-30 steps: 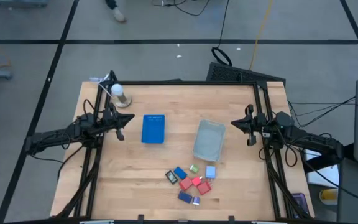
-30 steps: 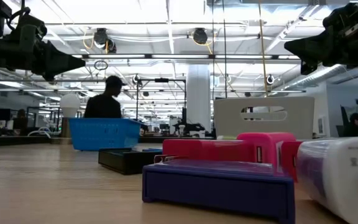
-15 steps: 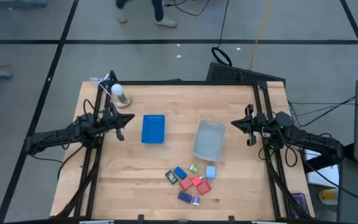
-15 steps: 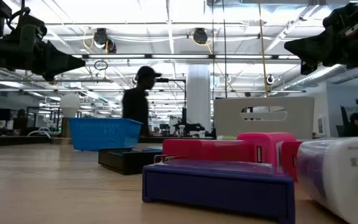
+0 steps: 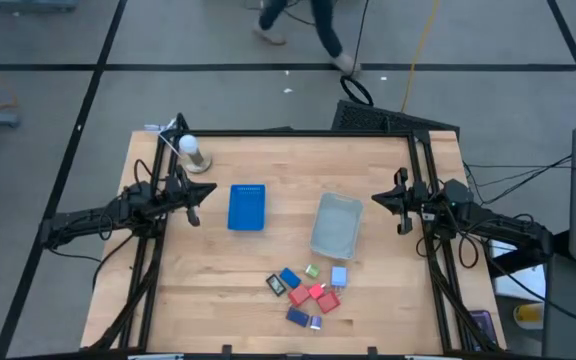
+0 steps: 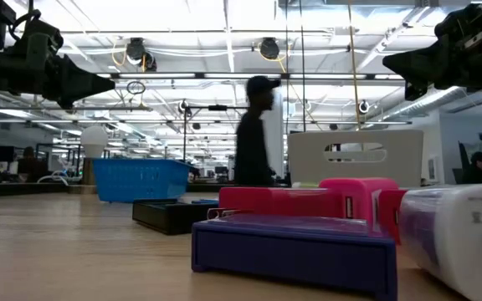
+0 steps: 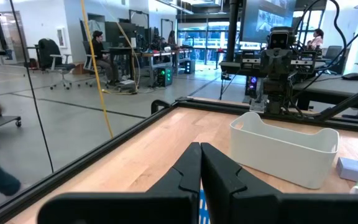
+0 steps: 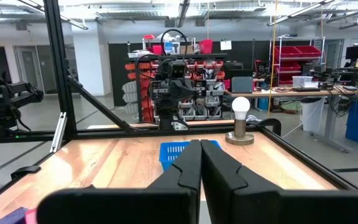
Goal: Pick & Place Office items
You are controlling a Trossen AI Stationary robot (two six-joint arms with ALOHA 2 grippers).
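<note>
Items [image 5: 306,291] lie untouched near me; both my pincers [image 5: 196,206] [image 5: 384,205] hover clenched, empty; next, reach for one.

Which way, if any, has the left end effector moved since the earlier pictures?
No. The left end effector sits in the same spot beside the blue tray in all high views.

You won't find any text, label, brand, number or sign you can read in these views. The white item [image 6: 467,238] at the right edge of the low view carries faint marks, but they are too blurred to make out.
</note>
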